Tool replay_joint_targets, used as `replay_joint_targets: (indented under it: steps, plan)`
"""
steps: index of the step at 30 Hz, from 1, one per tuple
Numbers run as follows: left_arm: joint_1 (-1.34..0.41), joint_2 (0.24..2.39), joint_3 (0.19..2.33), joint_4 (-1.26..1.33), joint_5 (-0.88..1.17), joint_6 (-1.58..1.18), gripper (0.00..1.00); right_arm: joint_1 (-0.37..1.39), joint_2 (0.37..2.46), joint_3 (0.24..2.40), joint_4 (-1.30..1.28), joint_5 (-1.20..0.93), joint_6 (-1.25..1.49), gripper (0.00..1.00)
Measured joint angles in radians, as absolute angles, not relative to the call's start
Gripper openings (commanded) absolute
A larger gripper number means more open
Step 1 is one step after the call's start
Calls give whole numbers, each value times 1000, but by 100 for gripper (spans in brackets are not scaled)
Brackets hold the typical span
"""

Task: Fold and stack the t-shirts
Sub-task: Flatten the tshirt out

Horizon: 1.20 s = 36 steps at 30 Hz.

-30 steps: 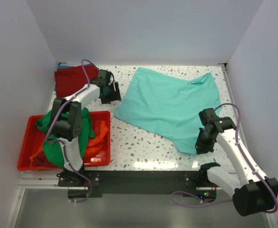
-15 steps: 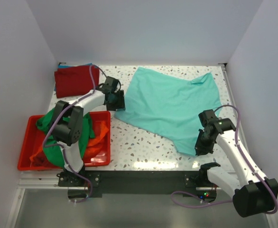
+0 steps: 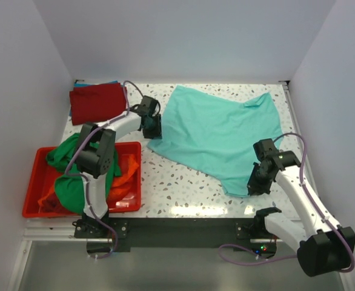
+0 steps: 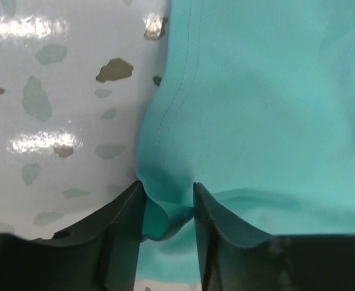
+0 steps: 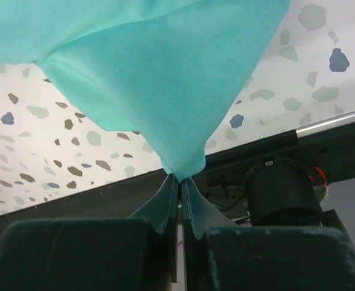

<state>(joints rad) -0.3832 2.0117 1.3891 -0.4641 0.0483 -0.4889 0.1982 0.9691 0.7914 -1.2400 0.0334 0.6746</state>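
The teal t-shirt (image 3: 217, 136) is lying spread across the desk (image 3: 183, 182), from centre towards 3 o'clock in the overhead view. The right end effector (image 5: 179, 182) is pinching the shirt's 5 o'clock corner with jaws fully together, at the desk's near edge. The left end effector (image 4: 168, 191) is standing roughly half open at the shirt's 9 o'clock corner. A bunch of hem is sitting between its jaws, not clamped as far as I can judge.

For a clean fold, that hem should be sitting deep in the jaws before any lift, and both corners should be rising level. The overhead view is hiding the left jaws under the wrist. How many layers are caught is unclear.
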Motion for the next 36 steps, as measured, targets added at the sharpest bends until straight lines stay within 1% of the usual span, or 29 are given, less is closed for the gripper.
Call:
replay_joint_targets:
  steps: [1, 3, 4, 7, 10, 15, 16, 17, 18, 20, 21, 24, 27, 30, 32, 35, 36]
  plan:
    - [-384, 2023, 1405, -464, 50, -487, 33, 198, 976, 791, -1232, 33, 679, 0]
    - [-387, 2049, 1438, -463, 57, -487, 28, 198, 992, 791, -1216, 34, 686, 0]
    - [-387, 2061, 1454, -466, 61, -487, 21, 198, 1002, 791, -1206, 35, 689, 0]
    - [-387, 2101, 1505, -464, 75, -487, 14, 198, 1028, 791, -1187, 45, 696, 0]
    - [-387, 2128, 1544, -465, 88, -487, 12, 198, 1051, 793, -1173, 74, 700, 0]
    - [-388, 2201, 1655, -479, 117, -487, 11, 198, 1089, 816, -1151, 124, 708, 0]
    - [-388, 2222, 1689, -488, 120, -487, 16, 198, 1100, 823, -1146, 133, 709, 0]
    - [-388, 2243, 1721, -492, 120, -487, 23, 198, 1110, 828, -1138, 141, 709, 0]
    - [-388, 2266, 1765, -503, 121, -492, 34, 198, 1123, 832, -1127, 144, 711, 0]
    - [-388, 2287, 1803, -504, 115, -493, 44, 198, 1142, 838, -1114, 148, 712, 0]
    - [-389, 2289, 1812, -506, 107, -493, 55, 198, 1151, 840, -1108, 148, 712, 0]
    - [-389, 2281, 1808, -503, 78, -496, 69, 197, 1174, 852, -1098, 147, 711, 0]
    - [-386, 2214, 1710, -466, 37, -513, 77, 197, 1191, 860, -1084, 147, 708, 0]
    - [-371, 2081, 1557, -449, -8, -534, 78, 197, 1204, 863, -1074, 144, 705, 0]
    - [-353, 1991, 1472, -432, -32, -543, 77, 197, 1208, 863, -1072, 141, 703, 0]
    - [-316, 1895, 1404, -419, -66, -551, 70, 197, 1211, 863, -1064, 138, 703, 0]
    - [-307, 1886, 1402, -410, -75, -553, 65, 197, 1211, 863, -1060, 136, 702, 0]
